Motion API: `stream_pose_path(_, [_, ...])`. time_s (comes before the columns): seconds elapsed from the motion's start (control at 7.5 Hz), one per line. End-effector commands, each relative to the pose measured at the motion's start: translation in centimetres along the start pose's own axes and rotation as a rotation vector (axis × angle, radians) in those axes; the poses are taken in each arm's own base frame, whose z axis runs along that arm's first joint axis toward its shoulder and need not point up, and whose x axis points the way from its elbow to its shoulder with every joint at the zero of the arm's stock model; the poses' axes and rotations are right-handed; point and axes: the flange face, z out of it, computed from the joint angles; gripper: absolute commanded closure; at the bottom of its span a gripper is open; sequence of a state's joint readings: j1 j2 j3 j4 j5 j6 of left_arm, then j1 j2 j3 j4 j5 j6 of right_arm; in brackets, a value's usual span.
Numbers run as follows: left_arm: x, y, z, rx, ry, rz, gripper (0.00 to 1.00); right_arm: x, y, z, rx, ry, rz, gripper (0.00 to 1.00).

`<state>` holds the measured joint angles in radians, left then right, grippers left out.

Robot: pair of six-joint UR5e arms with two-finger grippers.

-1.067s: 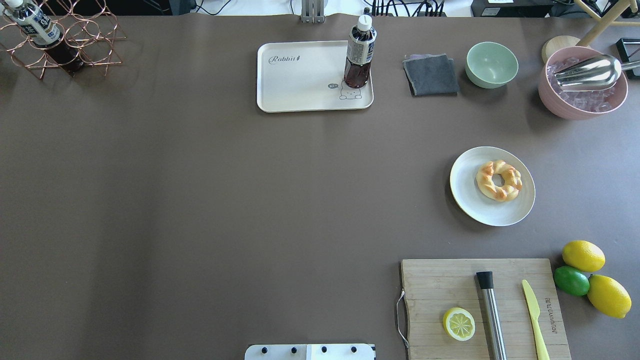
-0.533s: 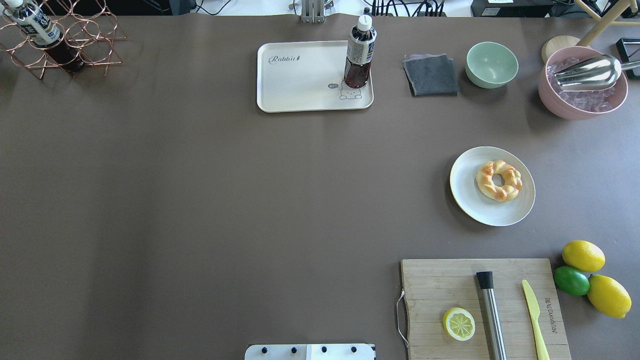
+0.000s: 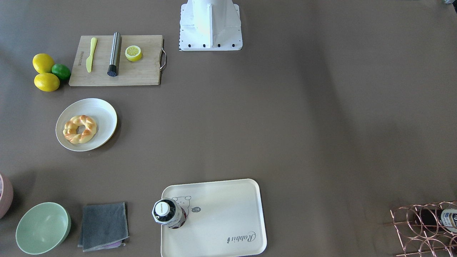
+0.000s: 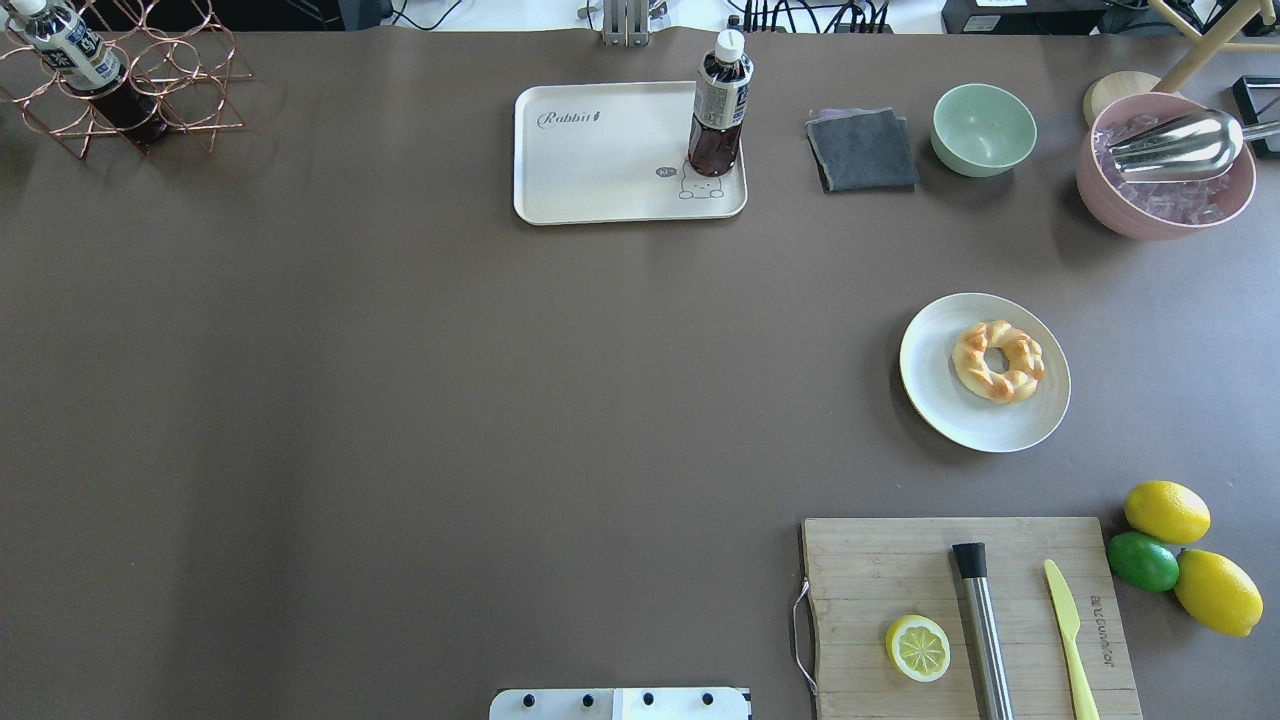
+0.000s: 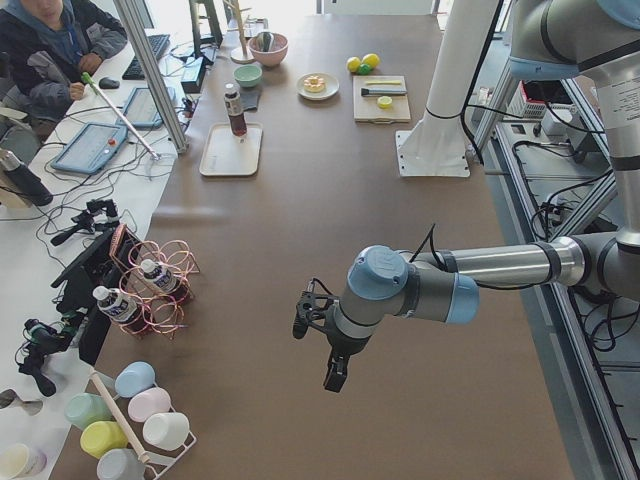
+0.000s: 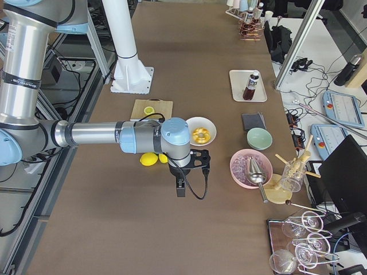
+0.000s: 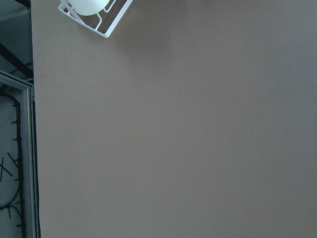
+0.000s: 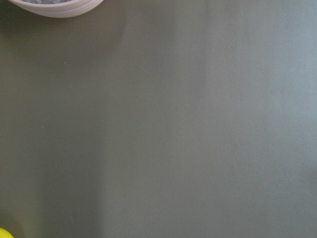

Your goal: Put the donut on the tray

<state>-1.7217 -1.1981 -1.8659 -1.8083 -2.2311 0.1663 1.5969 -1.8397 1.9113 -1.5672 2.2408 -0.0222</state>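
The donut (image 4: 998, 361), a golden braided ring, lies on a round white plate (image 4: 940, 410) at the table's right; it also shows in the front-facing view (image 3: 79, 129). The cream tray (image 4: 600, 150) with the bear drawing and "Rabbit" script sits at the far middle (image 3: 221, 214), with a dark drink bottle (image 4: 719, 105) standing on its right part. My left gripper (image 5: 318, 350) shows only in the left side view, far from both, and it is open. My right gripper (image 6: 182, 184) hovers near the lemons, and it is open too.
A wooden cutting board (image 4: 880, 560) holds a lemon half (image 4: 917, 647), a metal muddler (image 4: 982, 620) and a yellow knife (image 4: 1068, 625). Two lemons and a lime (image 4: 1142, 561) lie beside it. A grey cloth (image 4: 862, 150), green bowl (image 4: 984, 129), pink ice bowl (image 4: 1165, 170) and copper rack (image 4: 130, 80) line the far edge.
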Motion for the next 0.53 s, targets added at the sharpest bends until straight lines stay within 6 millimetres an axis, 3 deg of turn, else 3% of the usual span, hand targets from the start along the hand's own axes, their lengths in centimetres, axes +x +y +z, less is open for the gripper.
stream_pose_path(0.0, [0.03, -0.02, -0.07, 0.003, 0.002, 0.002, 0.03, -0.06, 0.21, 0.05, 0.001, -0.009, 0.000, 0.00])
stream_pose_path(0.4, [0.10, -0.10, -0.01, 0.003, 0.008, 0.001, 0.03, -0.36, -0.05, -0.36, 0.028, -0.007, -0.018, 0.00])
